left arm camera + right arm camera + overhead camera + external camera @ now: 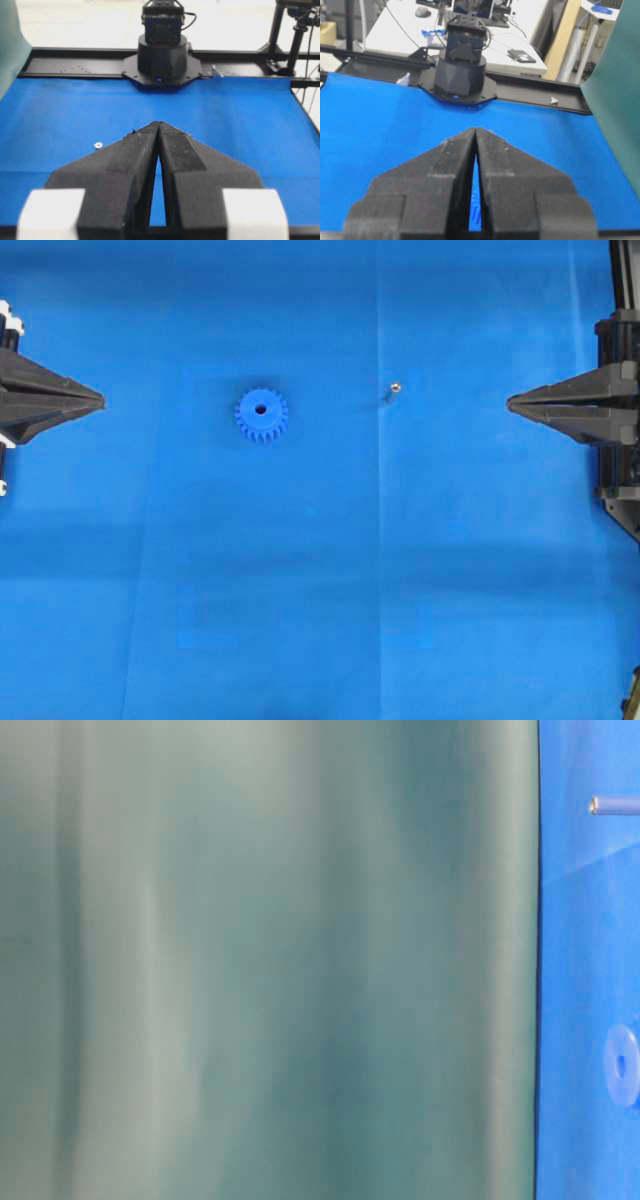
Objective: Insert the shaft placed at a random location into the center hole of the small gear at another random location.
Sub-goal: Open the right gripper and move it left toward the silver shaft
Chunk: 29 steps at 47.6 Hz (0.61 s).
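Both grippers, left (100, 399) and right (510, 403), sit closed and empty at the mat (320, 590) edges; nothing is done yet: shaft (393, 390) lies right of the gear (261, 415), well apart, hole (261, 409) empty

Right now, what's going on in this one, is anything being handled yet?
Nothing is being handled yet. Both arms sit back at the mat's edges, the left gripper and right gripper shut and empty. The small gear lies flat left of center, its center hole open. The shaft lies apart to its right, untouched.
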Each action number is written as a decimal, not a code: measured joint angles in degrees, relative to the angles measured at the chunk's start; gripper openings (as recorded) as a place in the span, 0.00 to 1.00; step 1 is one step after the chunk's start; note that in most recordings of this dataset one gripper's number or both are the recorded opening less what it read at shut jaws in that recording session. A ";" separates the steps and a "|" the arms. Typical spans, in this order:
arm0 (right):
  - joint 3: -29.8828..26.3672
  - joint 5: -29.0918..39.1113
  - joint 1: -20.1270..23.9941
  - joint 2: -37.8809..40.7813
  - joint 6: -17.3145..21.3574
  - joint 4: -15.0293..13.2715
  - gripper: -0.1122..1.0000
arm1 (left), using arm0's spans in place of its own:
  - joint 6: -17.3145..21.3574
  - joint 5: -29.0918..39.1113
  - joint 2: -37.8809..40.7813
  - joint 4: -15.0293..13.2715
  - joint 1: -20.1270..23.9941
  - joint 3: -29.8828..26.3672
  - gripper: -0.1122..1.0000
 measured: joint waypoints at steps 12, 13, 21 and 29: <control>0.00 2.02 -0.09 0.18 0.18 0.00 0.05 | -0.79 1.05 -0.70 -0.09 -0.62 0.09 0.10; -0.09 2.11 -0.18 0.26 0.09 0.09 0.05 | -0.79 1.14 -0.79 -0.09 -0.70 0.09 0.10; -0.09 2.20 -1.49 3.16 0.18 0.35 0.05 | -0.53 1.85 -1.67 -0.09 -0.62 0.09 0.10; 0.26 0.53 -4.48 8.17 0.35 1.58 0.12 | -0.44 1.93 -2.02 -0.09 -0.70 0.00 0.10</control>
